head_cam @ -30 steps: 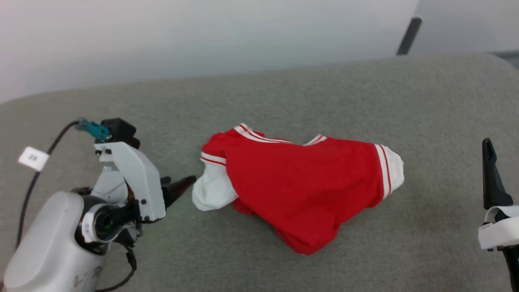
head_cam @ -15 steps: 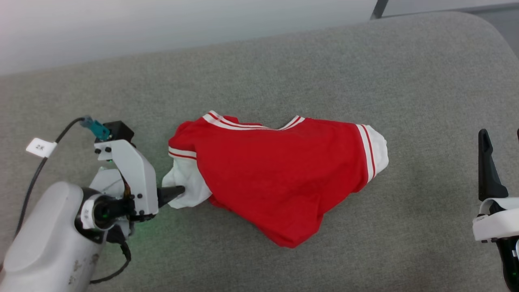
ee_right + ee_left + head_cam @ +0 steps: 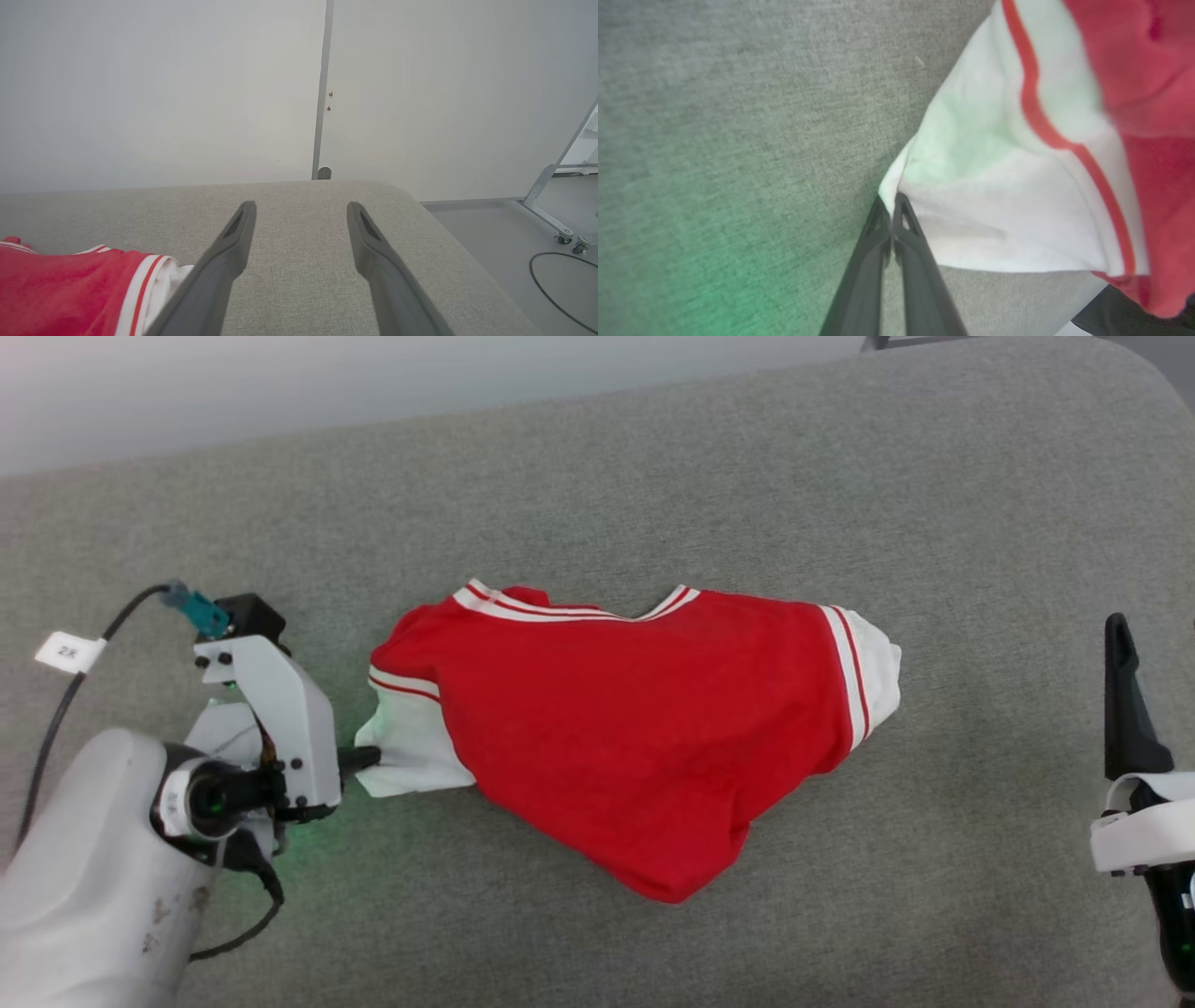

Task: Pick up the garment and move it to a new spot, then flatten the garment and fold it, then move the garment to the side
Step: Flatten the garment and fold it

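right now the left gripper (image 3: 366, 758) is pinched on the garment (image 3: 635, 737), and the right gripper (image 3: 1127, 695) is clear of it.
head view: the red garment lies rumpled mid-way across the grey fabric-covered tabletop (image 3: 840, 476), with its collar trim toward the far edge, a white sleeve (image 3: 406, 761) at its left end and another at its right end. the left gripper's tips meet the left sleeve's edge, and the right gripper stands well apart at the view's right edge. left wrist view: the two dark fingers (image 3: 873, 261) are pressed together on the sleeve's corner, with a green glow on the tabletop beside them. right wrist view: the fingers (image 3: 233, 252) are spread apart above the tabletop with nothing between them. the garment's striped right sleeve sits low at the left, and a pale wall (image 3: 163, 93) stands behind.
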Tool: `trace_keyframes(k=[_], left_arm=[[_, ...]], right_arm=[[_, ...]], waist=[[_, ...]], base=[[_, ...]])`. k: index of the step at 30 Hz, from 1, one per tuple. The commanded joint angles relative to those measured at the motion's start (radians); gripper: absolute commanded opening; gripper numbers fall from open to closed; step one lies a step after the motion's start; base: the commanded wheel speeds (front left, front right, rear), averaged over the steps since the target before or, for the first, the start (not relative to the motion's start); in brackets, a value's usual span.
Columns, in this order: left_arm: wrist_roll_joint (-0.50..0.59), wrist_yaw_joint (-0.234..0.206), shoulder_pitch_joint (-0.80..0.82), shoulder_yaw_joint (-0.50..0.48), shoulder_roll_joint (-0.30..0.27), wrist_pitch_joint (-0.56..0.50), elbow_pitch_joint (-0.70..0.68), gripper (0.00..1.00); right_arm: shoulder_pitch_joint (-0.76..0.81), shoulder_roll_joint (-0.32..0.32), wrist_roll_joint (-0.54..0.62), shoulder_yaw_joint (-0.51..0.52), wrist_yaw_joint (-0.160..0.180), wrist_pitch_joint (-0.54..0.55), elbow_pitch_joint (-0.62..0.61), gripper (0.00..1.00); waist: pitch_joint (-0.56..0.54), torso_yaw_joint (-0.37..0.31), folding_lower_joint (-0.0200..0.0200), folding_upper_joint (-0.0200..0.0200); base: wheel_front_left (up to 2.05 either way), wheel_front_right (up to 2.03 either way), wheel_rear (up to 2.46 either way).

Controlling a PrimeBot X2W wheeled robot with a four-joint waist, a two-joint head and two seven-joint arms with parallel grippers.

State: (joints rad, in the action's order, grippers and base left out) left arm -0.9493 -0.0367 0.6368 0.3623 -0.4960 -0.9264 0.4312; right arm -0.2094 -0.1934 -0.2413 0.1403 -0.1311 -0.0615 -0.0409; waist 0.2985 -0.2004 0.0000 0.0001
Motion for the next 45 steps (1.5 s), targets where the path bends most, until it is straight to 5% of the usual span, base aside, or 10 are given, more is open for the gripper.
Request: trace_keyframes(k=[1, 14, 35, 45], left_arm=[[0.007, -0.001, -0.024, 0.021, 0.011, -0.007, 0.022, 0.0], [-0.009, -0.04, -0.042, -0.045, -0.093, -0.019, -0.094, 0.0], [-0.008, -0.183, -0.246, -0.189, -0.318, -0.052, -0.379, 0.0], [-0.001, -0.166, -0.314, -0.167, -0.281, 0.0, -0.315, 0.0]], right_arm=[[-0.007, -0.004, -0.003, 0.003, 0.001, -0.002, 0.0, 1.0], [0.034, -0.008, 0.011, 0.029, 0.001, 0.027, -0.008, 1.0], [0.078, -0.013, 0.007, 0.027, 0.001, 0.076, -0.038, 1.0], [0.068, -0.007, 0.002, 0.015, 0.001, 0.07, -0.032, 1.0]], waist=[[-0.003, 0.005, 0.0, -0.0001], [-0.063, 0.072, 0.0, -0.0001], [-0.11, 0.118, 0.0, -0.0001], [-0.094, 0.102, 0.0, -0.0001]], base=[[0.0, 0.0, 0.0], [0.0, 0.0, 0.0], [0.0, 0.0, 0.0], [0.0, 0.0, 0.0]])
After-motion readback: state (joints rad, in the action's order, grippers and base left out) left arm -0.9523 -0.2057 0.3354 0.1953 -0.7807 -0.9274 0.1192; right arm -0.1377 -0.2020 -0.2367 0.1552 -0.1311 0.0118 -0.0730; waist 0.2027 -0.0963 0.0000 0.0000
